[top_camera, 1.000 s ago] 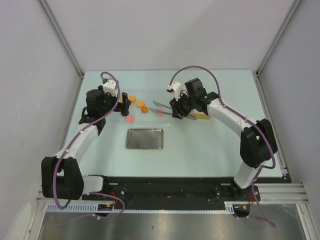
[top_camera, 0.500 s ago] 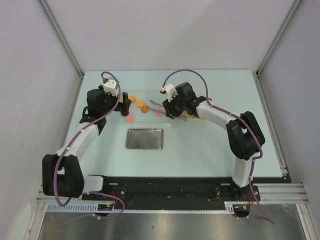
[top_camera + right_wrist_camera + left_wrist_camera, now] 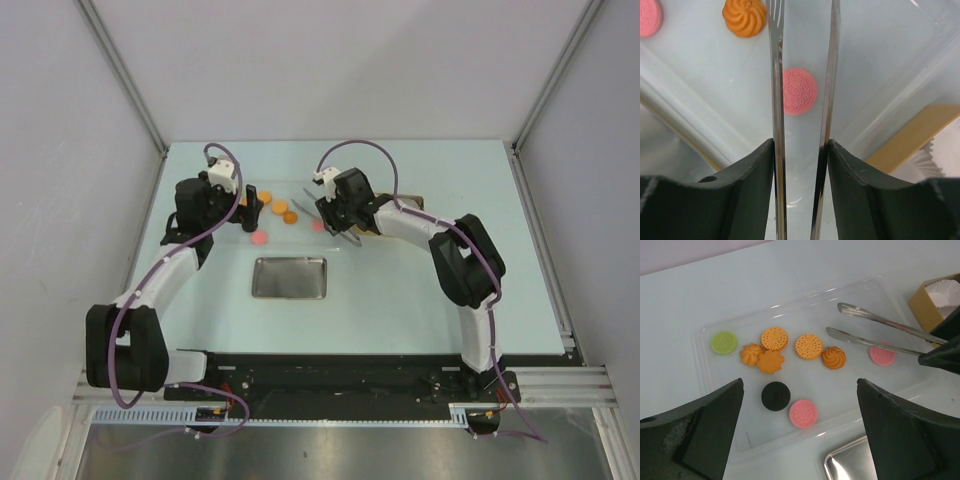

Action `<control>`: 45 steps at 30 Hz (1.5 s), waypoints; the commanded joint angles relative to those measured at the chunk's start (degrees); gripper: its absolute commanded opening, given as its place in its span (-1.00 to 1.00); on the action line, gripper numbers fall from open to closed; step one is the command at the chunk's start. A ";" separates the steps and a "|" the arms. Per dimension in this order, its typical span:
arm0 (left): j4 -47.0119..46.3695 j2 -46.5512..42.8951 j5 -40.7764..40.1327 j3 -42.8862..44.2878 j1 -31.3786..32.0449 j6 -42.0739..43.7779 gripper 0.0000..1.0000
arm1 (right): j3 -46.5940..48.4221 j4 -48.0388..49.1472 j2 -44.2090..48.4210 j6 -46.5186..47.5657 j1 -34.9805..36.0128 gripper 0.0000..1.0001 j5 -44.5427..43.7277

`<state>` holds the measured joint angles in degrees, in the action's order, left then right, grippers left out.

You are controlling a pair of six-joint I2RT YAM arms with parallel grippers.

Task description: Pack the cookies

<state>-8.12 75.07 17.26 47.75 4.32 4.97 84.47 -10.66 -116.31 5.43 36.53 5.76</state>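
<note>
The right tool (image 3: 800,152) pinched tongs (image 3: 776,100), tips reaching past a pink cookie (image 3: 799,91); the left tool (image 3: 800,390) hung spread.

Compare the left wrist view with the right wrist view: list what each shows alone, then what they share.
Left wrist only: the green cookie, the black cookie, four more orange cookies and a corner of the metal tray. Right wrist only: a straight look down the tongs, with the pink cookie framed between their arms. Both: the tongs, that pink cookie, the orange swirl cookie and the brown box.
</note>
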 commanded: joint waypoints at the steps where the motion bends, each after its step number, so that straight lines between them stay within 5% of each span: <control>1: -2.25 0.52 2.17 0.59 -0.19 -0.23 0.99 | 6.49 -1.03 -2.34 -4.11 0.03 0.02 -2.16; 23: -1.64 0.52 3.22 -1.87 -0.01 0.39 1.00 | 11.60 -8.59 -8.14 -8.07 2.93 0.11 -3.74; 45: 2.23 -2.21 1.64 -1.78 4.47 -1.45 0.99 | 17.14 -11.49 -3.49 -8.16 3.72 0.54 -1.62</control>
<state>-5.87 75.20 18.63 46.06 7.38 4.86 99.31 -22.37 -124.20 -1.85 40.58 5.26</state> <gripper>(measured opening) 0.996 0.764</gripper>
